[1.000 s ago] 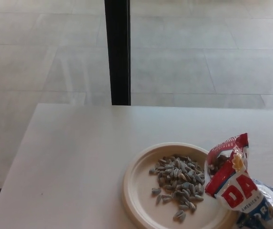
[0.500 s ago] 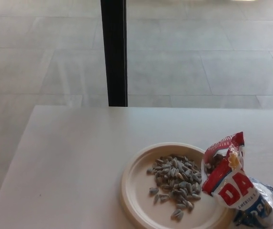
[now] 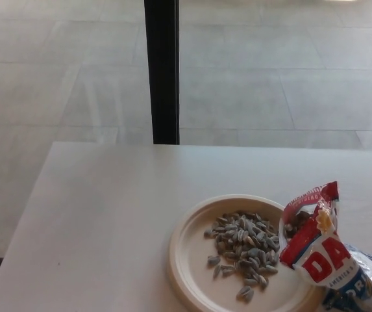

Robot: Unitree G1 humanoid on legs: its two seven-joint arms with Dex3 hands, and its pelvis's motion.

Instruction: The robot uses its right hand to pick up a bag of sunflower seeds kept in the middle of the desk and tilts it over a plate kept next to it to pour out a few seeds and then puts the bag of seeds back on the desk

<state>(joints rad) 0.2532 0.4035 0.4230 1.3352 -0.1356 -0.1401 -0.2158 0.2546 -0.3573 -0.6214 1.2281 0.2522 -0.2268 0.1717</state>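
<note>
Neither hand shows in the head view, so whether either is wide, narrow or holding something cannot be told.

The plate (image 3: 192,260) is the landmark. It is round, pale cream, and sits on the white table (image 3: 108,221) toward the near right part of the top; its near rim runs out of the bottom of the picture. A loose heap of grey striped seeds (image 3: 243,248) lies on it, spread from the middle of the plate toward its right side, with a few single seeds scattered toward the near rim.

The bag (image 3: 322,253) rests on the table at the plate's right edge, touching or overlapping the rim there. It is red, white and blue with large red letters, crumpled, and leans with its torn-open mouth turned up and toward the plate; dark seeds show inside the opening. Nothing holds it.

Beyond the plate, past the far edge of the table, a black post (image 3: 163,71) stands upright against a grey tiled floor (image 3: 289,78).
</note>
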